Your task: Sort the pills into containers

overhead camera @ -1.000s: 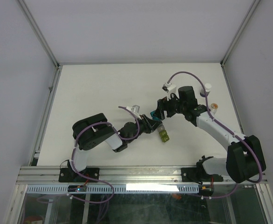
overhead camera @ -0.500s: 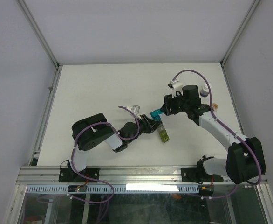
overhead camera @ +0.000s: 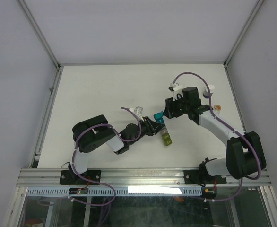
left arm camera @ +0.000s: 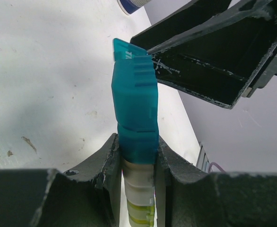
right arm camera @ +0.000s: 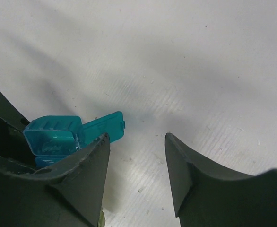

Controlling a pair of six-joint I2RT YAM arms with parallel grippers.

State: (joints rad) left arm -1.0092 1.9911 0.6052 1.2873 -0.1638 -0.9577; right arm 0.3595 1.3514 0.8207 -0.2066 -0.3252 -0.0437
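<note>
Left gripper [left arm camera: 137, 146], near the table's middle, pinches the containers [left arm camera: 134, 109] at the teal compartment, with the yellow-green end lying toward the near edge. Beyond it, the right gripper [right arm camera: 136, 142] stands spread, one fingertip just beside the raised teal lid [right arm camera: 103, 128], over the white table [right arm camera: 200, 56].

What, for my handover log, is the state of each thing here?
left pincer: shut on the container strip.
right pincer: open, empty.
container strip: clamped in the left pincer.
teal end lid: looks flipped open.
yellow-green compartment: lid state unclear.
</note>
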